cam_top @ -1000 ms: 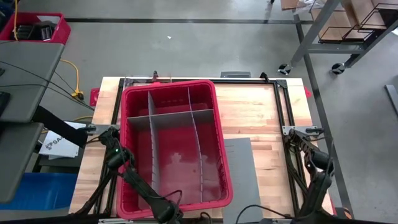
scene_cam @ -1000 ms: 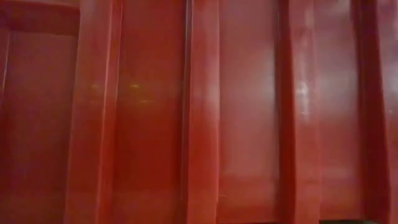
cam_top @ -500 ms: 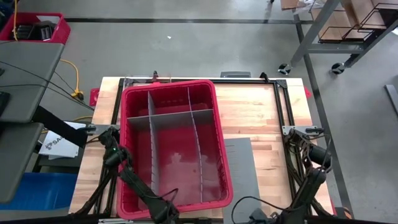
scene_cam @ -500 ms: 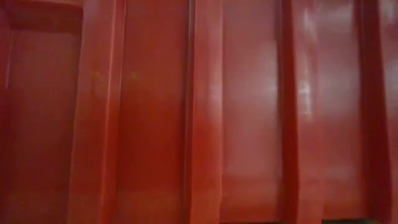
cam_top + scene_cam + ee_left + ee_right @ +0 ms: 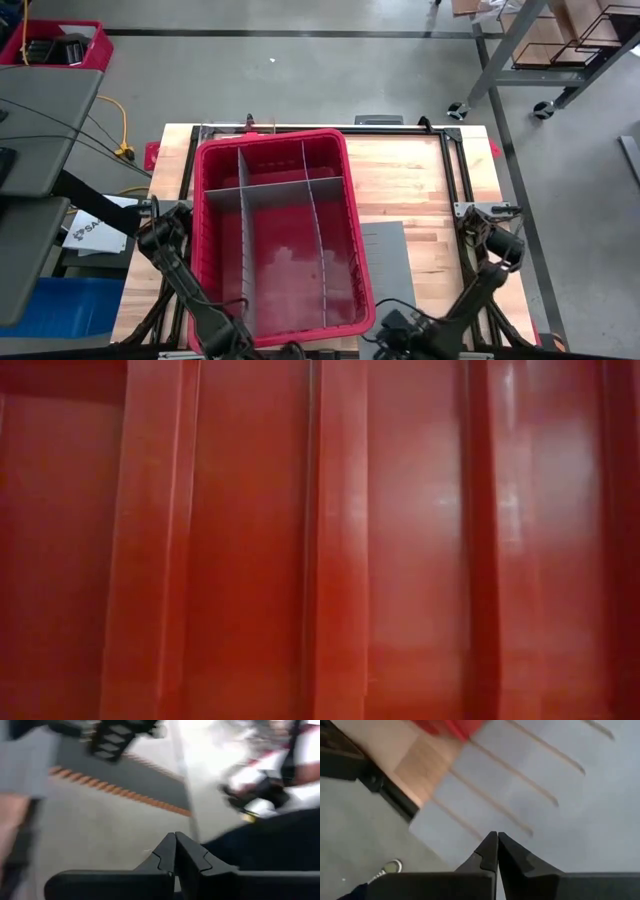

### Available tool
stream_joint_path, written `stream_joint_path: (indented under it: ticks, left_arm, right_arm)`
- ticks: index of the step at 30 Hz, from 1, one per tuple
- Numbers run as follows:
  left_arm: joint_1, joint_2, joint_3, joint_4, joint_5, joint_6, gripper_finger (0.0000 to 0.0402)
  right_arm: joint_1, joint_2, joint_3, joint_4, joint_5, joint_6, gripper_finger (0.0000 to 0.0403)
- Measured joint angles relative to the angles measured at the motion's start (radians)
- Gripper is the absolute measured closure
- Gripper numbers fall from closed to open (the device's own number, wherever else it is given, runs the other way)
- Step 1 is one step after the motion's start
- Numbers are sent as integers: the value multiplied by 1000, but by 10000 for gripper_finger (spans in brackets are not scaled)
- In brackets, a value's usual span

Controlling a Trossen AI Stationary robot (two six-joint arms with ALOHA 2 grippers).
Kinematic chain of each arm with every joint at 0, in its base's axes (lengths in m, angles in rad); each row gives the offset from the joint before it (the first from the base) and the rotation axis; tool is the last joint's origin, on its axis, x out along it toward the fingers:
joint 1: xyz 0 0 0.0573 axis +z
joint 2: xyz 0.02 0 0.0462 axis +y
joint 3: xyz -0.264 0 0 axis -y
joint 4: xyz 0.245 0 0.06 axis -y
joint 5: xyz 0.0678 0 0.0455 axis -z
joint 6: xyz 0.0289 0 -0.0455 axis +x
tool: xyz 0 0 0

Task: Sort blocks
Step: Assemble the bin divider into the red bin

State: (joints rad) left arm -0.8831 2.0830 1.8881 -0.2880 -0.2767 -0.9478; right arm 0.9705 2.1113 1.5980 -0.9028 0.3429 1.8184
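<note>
No blocks show in any view. The large red bin [image 5: 275, 225], split by grey dividers [image 5: 275, 190], stands on the wooden table [image 5: 420, 180], and its wall fills the low view [image 5: 320, 540]. My left gripper [image 5: 175, 840] is shut and holds nothing; that arm [image 5: 180, 275] runs along the bin's left side to the near edge. My right gripper [image 5: 497, 837] is shut on the near end of a flat grey slotted sheet [image 5: 535, 775], and its arm [image 5: 455, 305] reaches in from the right.
The grey slotted sheet [image 5: 385, 270] lies flat on the table just right of the bin. Bare wood lies at the far right [image 5: 400, 170]. Beyond the near table edge [image 5: 395, 795] a person's shoe [image 5: 387, 867] stands on the floor.
My right arm has swung from the table's right edge toward the left along the near edge, bringing its gripper over the grey sheet's near end. My left arm has swung away from the bin toward the table's left side, and its gripper has shifted left at the near edge.
</note>
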Motion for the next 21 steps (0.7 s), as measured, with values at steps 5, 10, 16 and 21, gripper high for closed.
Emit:
stream_joint_path:
  ticks: [5, 10, 16, 21]
  left_arm:
    - [-5, -5, 0, -27, -56, -104, 401]
    - [-21, -2, 0, -63, -68, -176, 401]
    - [-65, -3, 1, -174, -54, -246, 401]
    - [-87, -4, 2, -213, -48, -283, 401]
  right_arm:
    - [-54, 0, -49, 21, -34, -135, 402]
    - [-36, -7, -129, -36, -172, -105, 402]
    - [54, -13, -198, -57, -250, 70, 402]
    - [84, -29, -191, -105, -219, 240, 403]
